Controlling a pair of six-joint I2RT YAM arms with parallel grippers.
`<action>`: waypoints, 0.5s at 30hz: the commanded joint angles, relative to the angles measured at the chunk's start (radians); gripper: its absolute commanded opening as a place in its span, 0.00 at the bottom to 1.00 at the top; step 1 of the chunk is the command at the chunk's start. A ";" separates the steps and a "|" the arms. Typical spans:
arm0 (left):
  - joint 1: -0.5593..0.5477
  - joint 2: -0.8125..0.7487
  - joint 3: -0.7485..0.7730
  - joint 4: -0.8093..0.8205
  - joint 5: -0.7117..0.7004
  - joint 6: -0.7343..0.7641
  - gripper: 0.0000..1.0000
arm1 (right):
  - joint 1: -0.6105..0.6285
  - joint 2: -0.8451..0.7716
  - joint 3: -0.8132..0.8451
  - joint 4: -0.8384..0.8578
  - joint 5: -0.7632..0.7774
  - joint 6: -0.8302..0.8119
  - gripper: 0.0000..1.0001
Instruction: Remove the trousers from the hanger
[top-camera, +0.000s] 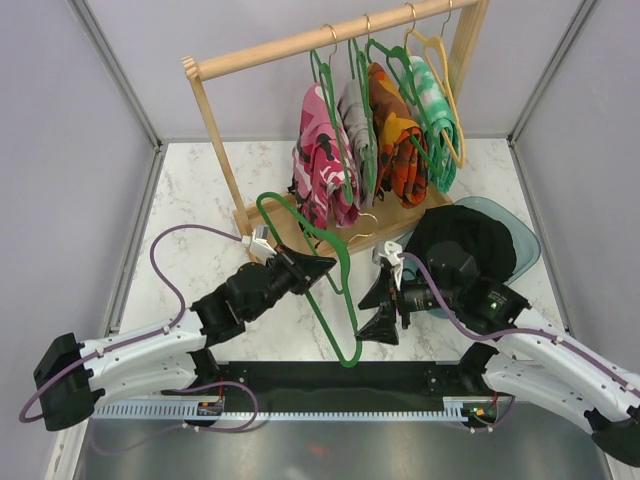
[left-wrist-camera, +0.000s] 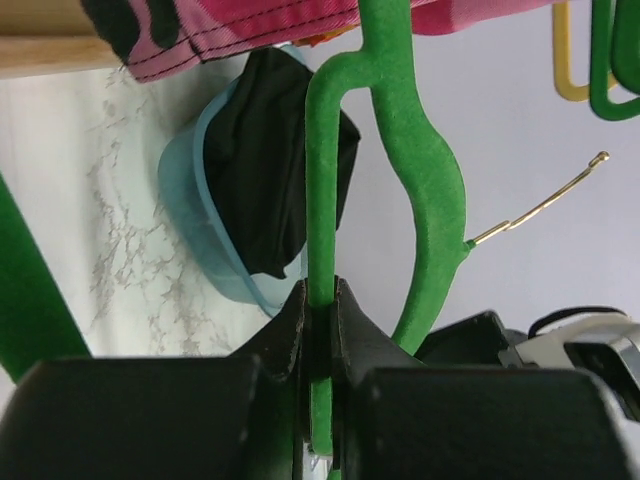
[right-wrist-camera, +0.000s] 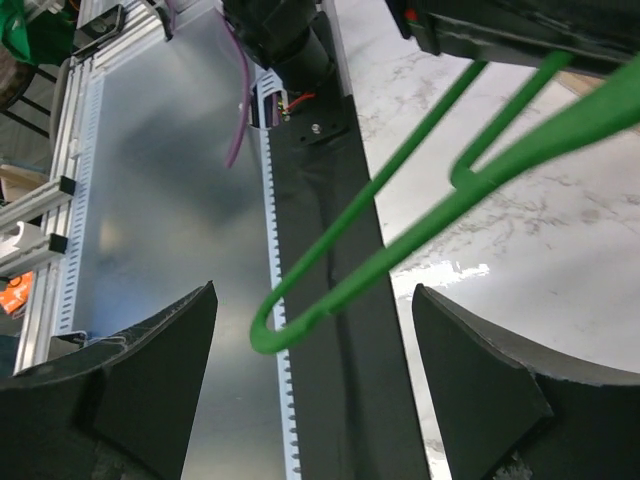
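Observation:
My left gripper is shut on the bar of an empty green hanger and holds it above the table in front of the rack. The clamped bar shows between the jaws in the left wrist view. My right gripper is open and empty, and the hanger's lower end lies just beyond its spread fingers. Plain black trousers lie in a blue basin, also in the left wrist view. Pink camouflage, grey, orange-patterned and green-white trousers hang on the rack.
The wooden rack stands at the back on a wooden base, with several green and yellow hangers on its rail. Grey walls close the left, right and back sides. A black rail and a metal plate run along the near edge.

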 joint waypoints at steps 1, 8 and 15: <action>-0.020 0.004 0.041 0.119 -0.096 -0.012 0.02 | 0.083 0.031 0.065 0.135 0.150 0.147 0.87; -0.027 -0.027 0.023 0.138 -0.133 -0.013 0.02 | 0.097 0.137 0.077 0.178 0.244 0.288 0.79; -0.027 -0.056 0.018 0.144 -0.157 -0.005 0.02 | 0.097 0.165 0.085 0.228 0.235 0.285 0.42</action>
